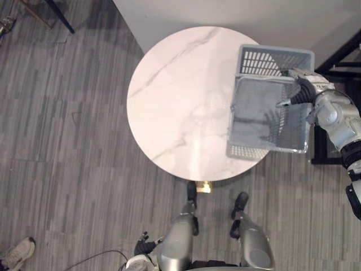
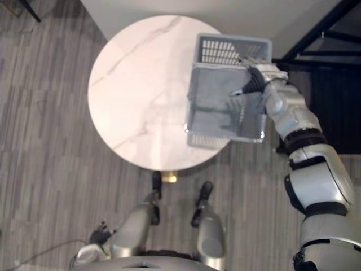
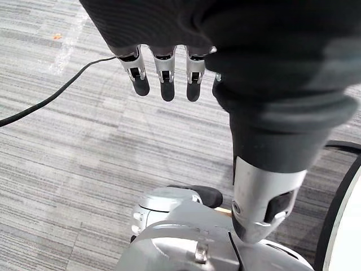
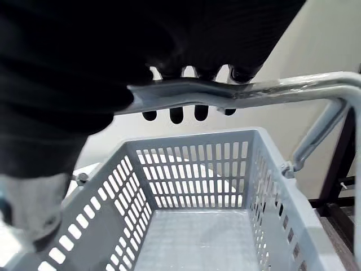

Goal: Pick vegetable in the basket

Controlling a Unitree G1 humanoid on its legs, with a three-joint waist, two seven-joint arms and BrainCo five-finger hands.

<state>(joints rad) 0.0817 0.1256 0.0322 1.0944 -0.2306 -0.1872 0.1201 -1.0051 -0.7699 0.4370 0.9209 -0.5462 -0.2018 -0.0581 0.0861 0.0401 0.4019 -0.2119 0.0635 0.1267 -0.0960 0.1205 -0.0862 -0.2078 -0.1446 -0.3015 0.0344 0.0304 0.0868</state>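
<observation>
**Operator:** Where am I with this one?

**Observer:** Early, I'd say. Your right hand [image 1: 305, 88] is open at the grey basket's handle [image 4: 242, 94]. The right wrist view shows the fingers [image 4: 176, 114] reaching past the bar and not yet closed on it.

**Operator:** And where's the basket?

**Observer:** At the right edge of the round marble desk [image 1: 175, 96], with its right side sticking out past the rim. I can't tell whether it rests on the desk or hangs just above it.

**Operator:** Anything in it?

**Observer:** No. Its slatted bottom is bare, and I can't find a vegetable on the desk either. So you're about to grip the basket, but I'd judge the picking itself is all left to do.

**Operator:** My other hand?

**Observer:** Your left hand [image 3: 163, 76] hangs low over the grey plank floor [image 3: 67, 169], with its fingers straight, apart and holding nothing. You'd have it free for a vegetable once you find one.
</observation>
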